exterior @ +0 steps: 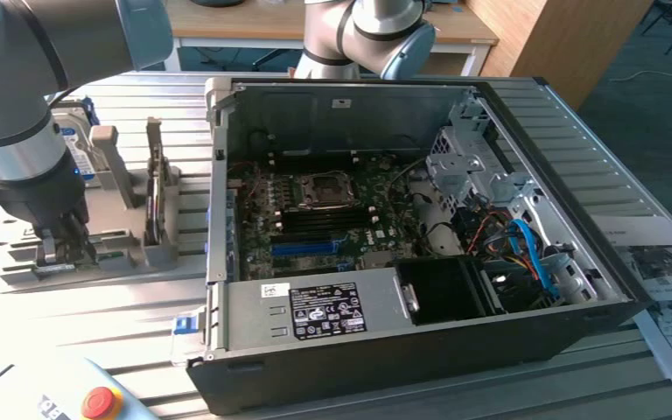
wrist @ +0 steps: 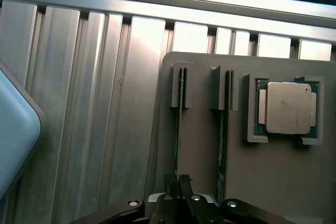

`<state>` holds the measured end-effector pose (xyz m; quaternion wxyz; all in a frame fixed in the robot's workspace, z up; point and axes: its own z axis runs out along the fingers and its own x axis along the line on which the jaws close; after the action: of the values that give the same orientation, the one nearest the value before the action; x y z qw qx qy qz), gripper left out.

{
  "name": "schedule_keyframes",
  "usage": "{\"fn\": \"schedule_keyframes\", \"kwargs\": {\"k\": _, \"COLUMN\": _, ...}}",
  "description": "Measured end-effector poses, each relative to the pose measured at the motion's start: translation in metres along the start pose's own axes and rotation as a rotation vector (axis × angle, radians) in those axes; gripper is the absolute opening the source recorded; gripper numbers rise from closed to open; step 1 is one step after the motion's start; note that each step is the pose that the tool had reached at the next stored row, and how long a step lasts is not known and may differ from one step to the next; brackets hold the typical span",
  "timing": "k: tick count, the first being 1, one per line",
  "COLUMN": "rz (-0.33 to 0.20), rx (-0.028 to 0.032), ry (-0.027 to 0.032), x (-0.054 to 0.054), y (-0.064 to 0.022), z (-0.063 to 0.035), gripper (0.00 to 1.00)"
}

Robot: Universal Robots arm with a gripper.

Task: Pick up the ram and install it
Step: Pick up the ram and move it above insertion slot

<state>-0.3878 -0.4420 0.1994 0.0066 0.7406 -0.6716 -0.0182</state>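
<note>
The ram (wrist: 179, 124) is a thin green stick standing on edge in a slot of the grey holder (wrist: 202, 156). My gripper (wrist: 178, 183) is over its middle part, with the dark fingers (wrist: 169, 182) pressed in against the stick's edge. A second stick (wrist: 227, 129) stands in the neighbouring slot. In the exterior view my gripper (exterior: 67, 249) reaches down onto the grey holder (exterior: 126, 254) at that view's left, beside the open computer case (exterior: 430, 341).
A square silver processor (wrist: 287, 107) lies in a recess of the holder next to the sticks. Inside the case, the motherboard's memory slots (exterior: 311, 236) lie below the processor socket (exterior: 325, 191). A red stop button (exterior: 101, 402) and papers (exterior: 663, 280) lie on the slatted table.
</note>
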Motion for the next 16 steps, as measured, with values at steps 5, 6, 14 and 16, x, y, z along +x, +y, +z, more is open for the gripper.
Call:
{"fn": "schedule_keyframes", "kwargs": {"k": 5, "rz": 0.0, "rx": 0.0, "ry": -0.0001, "x": 0.0, "y": 0.0, "z": 0.0, "gripper": 0.12}}
{"fn": "schedule_keyframes", "kwargs": {"k": 6, "rz": 0.0, "rx": 0.0001, "ry": 0.0, "x": 0.0, "y": 0.0, "z": 0.0, "gripper": 0.12}}
{"fn": "schedule_keyframes", "kwargs": {"k": 14, "rz": 0.003, "rx": 0.0001, "ry": 0.0, "x": 0.0, "y": 0.0, "z": 0.0, "gripper": 0.12}}
{"fn": "schedule_keyframes", "kwargs": {"k": 16, "rz": 0.01, "rx": 0.0001, "ry": -0.0003, "x": 0.0, "y": 0.0, "z": 0.0, "gripper": 0.12}}
